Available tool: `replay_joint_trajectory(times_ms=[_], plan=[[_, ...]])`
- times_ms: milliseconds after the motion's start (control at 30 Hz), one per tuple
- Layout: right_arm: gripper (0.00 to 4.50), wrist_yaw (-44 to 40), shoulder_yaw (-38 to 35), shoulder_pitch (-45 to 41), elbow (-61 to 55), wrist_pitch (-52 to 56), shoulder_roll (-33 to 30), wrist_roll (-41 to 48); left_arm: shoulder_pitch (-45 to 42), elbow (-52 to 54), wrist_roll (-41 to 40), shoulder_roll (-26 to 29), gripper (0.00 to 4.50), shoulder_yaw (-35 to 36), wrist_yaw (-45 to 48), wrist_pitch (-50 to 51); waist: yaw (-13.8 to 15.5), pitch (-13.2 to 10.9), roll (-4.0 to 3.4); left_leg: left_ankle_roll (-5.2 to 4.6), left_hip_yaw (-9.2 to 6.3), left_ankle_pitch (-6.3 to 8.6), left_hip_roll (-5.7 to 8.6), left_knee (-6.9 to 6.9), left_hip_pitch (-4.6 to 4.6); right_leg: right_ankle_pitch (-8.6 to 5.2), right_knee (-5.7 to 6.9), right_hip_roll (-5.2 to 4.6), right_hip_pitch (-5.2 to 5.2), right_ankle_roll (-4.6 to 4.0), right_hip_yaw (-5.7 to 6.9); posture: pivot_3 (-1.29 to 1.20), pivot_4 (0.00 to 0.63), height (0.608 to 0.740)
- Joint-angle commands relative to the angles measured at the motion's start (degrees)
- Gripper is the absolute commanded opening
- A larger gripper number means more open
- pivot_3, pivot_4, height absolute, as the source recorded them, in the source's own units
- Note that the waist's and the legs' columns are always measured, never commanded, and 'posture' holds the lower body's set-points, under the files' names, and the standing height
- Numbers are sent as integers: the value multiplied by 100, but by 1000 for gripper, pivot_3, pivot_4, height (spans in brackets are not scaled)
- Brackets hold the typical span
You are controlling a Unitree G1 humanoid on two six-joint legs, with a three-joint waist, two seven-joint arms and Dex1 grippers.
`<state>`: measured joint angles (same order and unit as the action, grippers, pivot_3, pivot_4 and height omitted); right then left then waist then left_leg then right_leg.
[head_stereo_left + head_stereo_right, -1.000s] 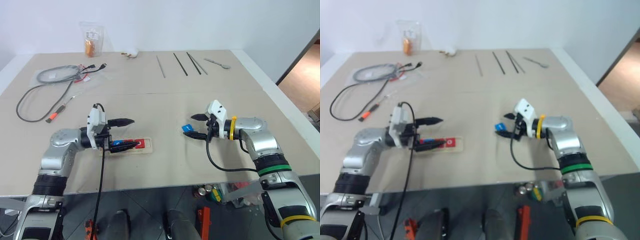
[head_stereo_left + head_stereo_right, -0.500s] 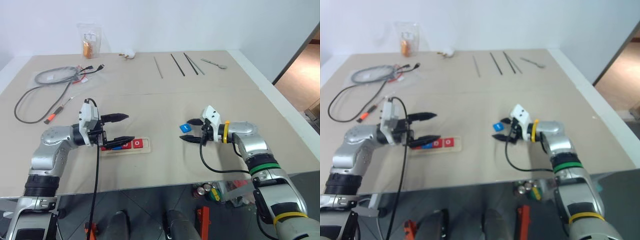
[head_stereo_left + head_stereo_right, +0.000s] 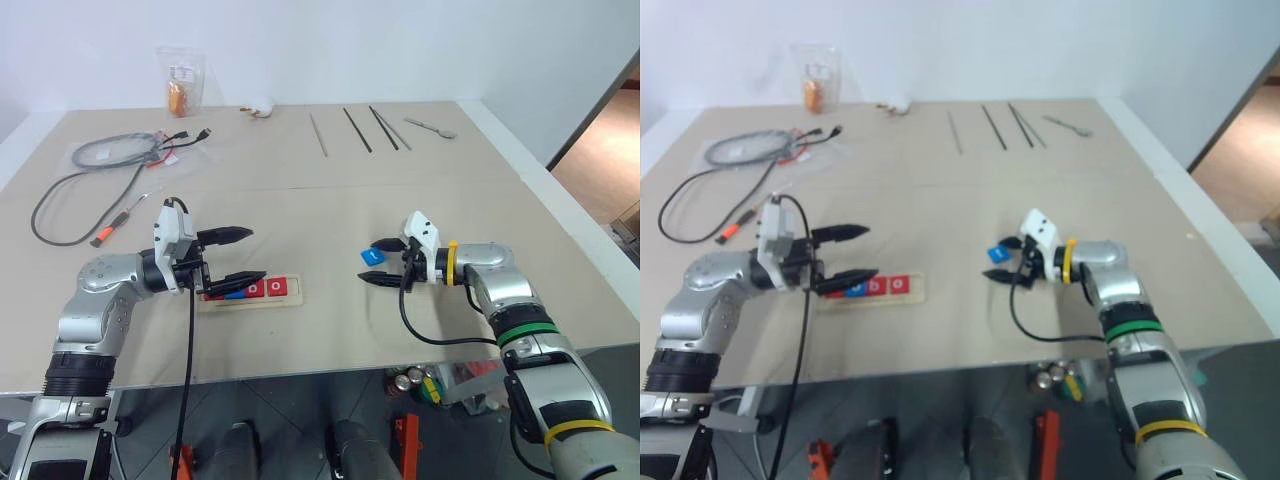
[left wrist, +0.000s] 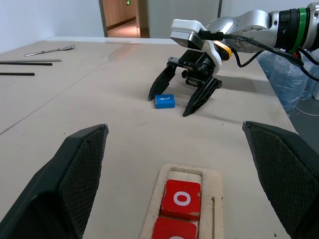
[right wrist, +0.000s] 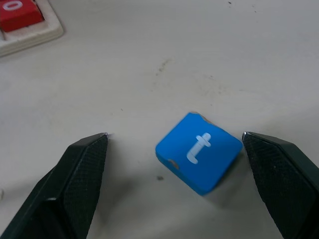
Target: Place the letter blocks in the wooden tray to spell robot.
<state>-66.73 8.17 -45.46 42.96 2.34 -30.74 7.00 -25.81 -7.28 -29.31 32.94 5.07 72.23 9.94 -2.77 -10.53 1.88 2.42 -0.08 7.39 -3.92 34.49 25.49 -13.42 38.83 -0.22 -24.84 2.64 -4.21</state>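
The blue t block (image 5: pixel 198 151) lies flat on the table (image 3: pixel 330 200), between the wide open fingers of the right gripper (image 3: pixel 385 262), closer to one finger. The wooden tray (image 3: pixel 297 292) is toward the near edge, beside the open left gripper (image 3: pixel 240 256), so the left arm is nearer.

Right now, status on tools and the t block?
Both tools open: left tool by wooden tray; right tool straddling blue t block on table. Nothing in the way.
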Motion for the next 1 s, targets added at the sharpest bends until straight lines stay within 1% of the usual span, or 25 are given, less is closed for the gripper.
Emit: replay_joint_trajectory(times_ms=[33,167,233,567,800,900,1000], plan=[[4208,320,-157,39,277,-80,-137,-170,-166,8,-60,-13,4500,84,18,-121,1,1,1,0,0,0,0,0,0,0,0,0,1,0,0,0,150,740],[4208,497,-314,189,303,-67,-61,-55,-205,-46,-49,-56,4500,73,38,-148,-1,0,1,3,0,-2,1,4,-17,1,-1,-1,24,-1,0,0,150,740],[4208,561,-380,298,224,-34,-34,-11,-210,-55,-48,-65,4500,71,48,-157,2,1,2,3,-1,-1,3,5,-42,0,-6,-6,54,-1,1,0,150,740],[4208,877,-645,721,-370,205,150,203,-401,-300,30,-159,4500,-17,93,-276,2,2,3,3,-1,-3,5,10,-44,2,-5,-8,61,-1,0,0,150,740],[4208,1094,-849,1149,-1218,567,100,404,-395,-344,42,-186,4500,-34,98,-324,3,2,3,3,-2,-3,5,9,-43,1,-6,-7,60,0,1,0,150,740],[4208,1144,-835,1560,-1792,887,64,477,-406,-370,52,-200,4500,-40,90,-350,8,2,3,4,-3,-2,5,7,-41,-5,-8,-8,60,3,1,0,150,740],[4208,1452,-908,1875,-2252,966,128,447,-432,-398,48,-211,4500,-41,96,-354,9,2,3,4,-4,-2,5,4,-41,-10,-7,-7,59,3,2,0,150,740]])
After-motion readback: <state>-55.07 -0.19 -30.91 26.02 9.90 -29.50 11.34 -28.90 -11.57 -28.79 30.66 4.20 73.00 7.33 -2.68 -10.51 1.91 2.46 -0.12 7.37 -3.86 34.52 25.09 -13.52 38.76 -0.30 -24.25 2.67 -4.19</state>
